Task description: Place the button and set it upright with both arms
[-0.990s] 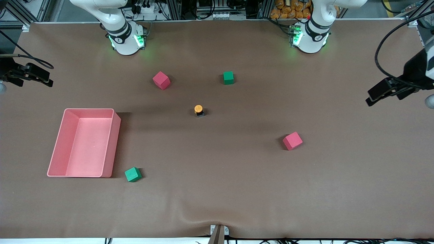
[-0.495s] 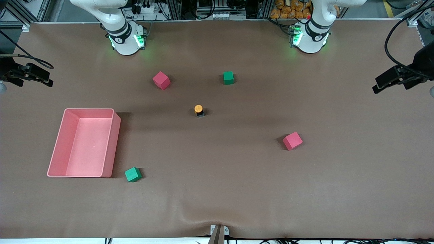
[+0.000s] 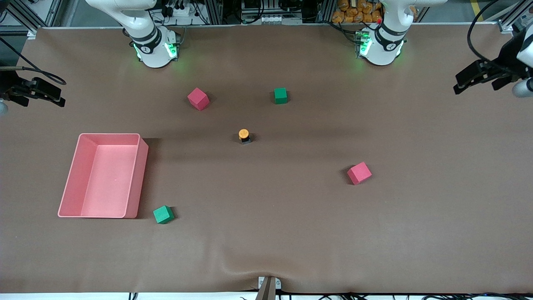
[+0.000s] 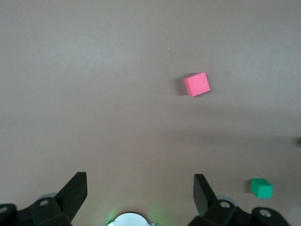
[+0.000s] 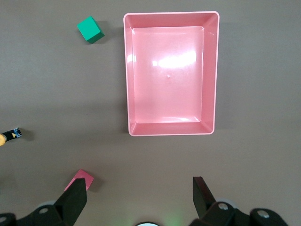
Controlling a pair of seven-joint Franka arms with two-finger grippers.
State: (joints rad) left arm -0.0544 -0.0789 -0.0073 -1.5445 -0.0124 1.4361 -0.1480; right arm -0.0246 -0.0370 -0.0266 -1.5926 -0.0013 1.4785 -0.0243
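The button [image 3: 244,136] stands in the middle of the table, its orange cap up on its black body. It also shows at the edge of the right wrist view, button [image 5: 13,134]. My left gripper [image 3: 474,83] hangs open over the left arm's end of the table, well clear of the button. In the left wrist view the left gripper [image 4: 139,181] has only bare table between its fingers. My right gripper [image 3: 41,98] waits open over the right arm's end of the table; the right wrist view shows nothing between the right gripper's [image 5: 138,184] fingers.
A pink tray [image 3: 141,175] lies toward the right arm's end, with a green cube [image 3: 163,214] beside its corner nearest the front camera. A red cube [image 3: 198,98] and a green cube [image 3: 280,95] lie nearer the bases than the button. Another red cube [image 3: 359,173] lies toward the left arm's end.
My left gripper has drawn back toward the bases' edge of the table, still open. The right gripper, button and cubes have not moved.
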